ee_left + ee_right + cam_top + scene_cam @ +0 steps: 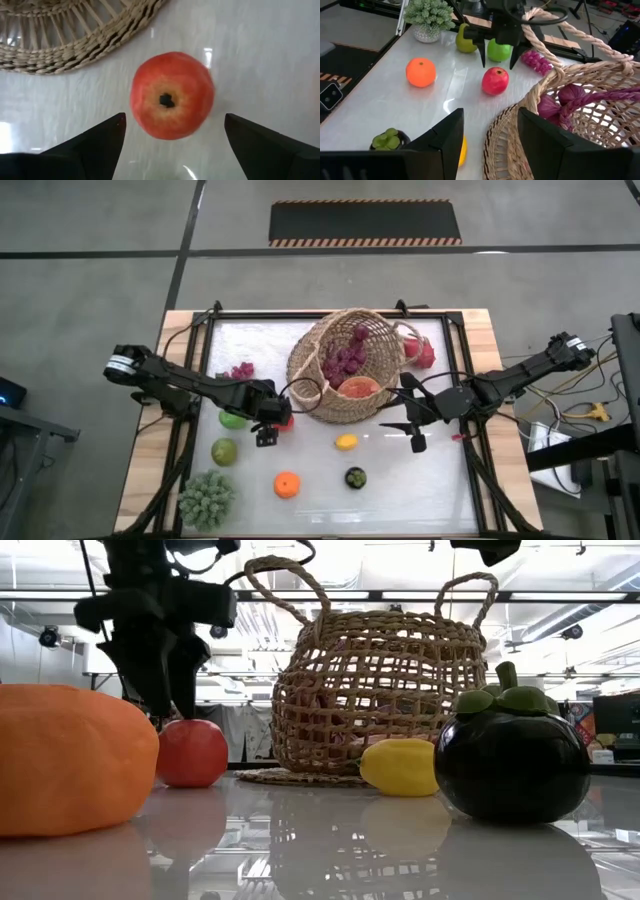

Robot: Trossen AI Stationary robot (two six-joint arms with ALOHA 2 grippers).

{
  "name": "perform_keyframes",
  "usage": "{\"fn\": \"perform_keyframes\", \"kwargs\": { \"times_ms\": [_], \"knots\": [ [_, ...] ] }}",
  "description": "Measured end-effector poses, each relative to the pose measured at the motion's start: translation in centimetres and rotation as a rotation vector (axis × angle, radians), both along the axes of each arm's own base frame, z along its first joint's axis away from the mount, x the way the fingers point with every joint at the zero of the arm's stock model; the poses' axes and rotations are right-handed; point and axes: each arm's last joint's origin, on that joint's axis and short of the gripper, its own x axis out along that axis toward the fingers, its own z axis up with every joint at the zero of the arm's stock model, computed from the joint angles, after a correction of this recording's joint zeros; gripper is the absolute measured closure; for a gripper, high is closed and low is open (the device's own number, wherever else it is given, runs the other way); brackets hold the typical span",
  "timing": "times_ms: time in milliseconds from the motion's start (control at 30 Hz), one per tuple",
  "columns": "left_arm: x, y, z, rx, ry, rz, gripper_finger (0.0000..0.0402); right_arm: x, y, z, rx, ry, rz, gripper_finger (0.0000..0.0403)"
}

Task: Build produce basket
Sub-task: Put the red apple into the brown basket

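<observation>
Sat at the basket (340, 365)'s 8 o'clock, that red apple (172, 95). Left gripper (172, 131) hovered above, wide open, empty. Looked light, hard, slick; better pinched across the middle.

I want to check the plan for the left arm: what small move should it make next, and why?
Probably lower the left claw straight down around the red apple and close. Its fingers stand open on either side of the apple, which still sits on the table beside the basket, and not inside it. The right claw waits near the basket's rim.
</observation>
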Motion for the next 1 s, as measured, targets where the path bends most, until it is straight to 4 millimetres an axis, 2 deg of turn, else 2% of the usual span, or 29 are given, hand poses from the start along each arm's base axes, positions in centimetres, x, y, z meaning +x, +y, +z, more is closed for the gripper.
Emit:
{"fn": "perform_keyframes", "kwargs": {
  "times_ms": [400, 500, 800, 1000],
  "knots": [
    [-0.1, 0.1, -2.0, 0.016, -0.013, 0.013, 0.0085, 0.0, 0.0, 0.0, 0.012, -0.001, -0.005, 0.0231],
    [-0.2, 0.1, -2.1, 0.019, -0.012, 0.006, 0.0104, 0.0, 0.0, 0.0, 0.018, -0.002, -0.008, 0.0229],
    [-0.1, 0.1, -2.0, 0.022, -0.023, -0.011, 0.0197, 0.0, 0.0, 0.0, 0.033, 0.0, -0.014, 0.0234],
    [0.1, -0.1, -1.7, 0.017, -0.043, -0.017, 0.0209, 0.0, 0.0, 0.0, 0.036, 0.0, -0.016, 0.0236]
  ]
}}
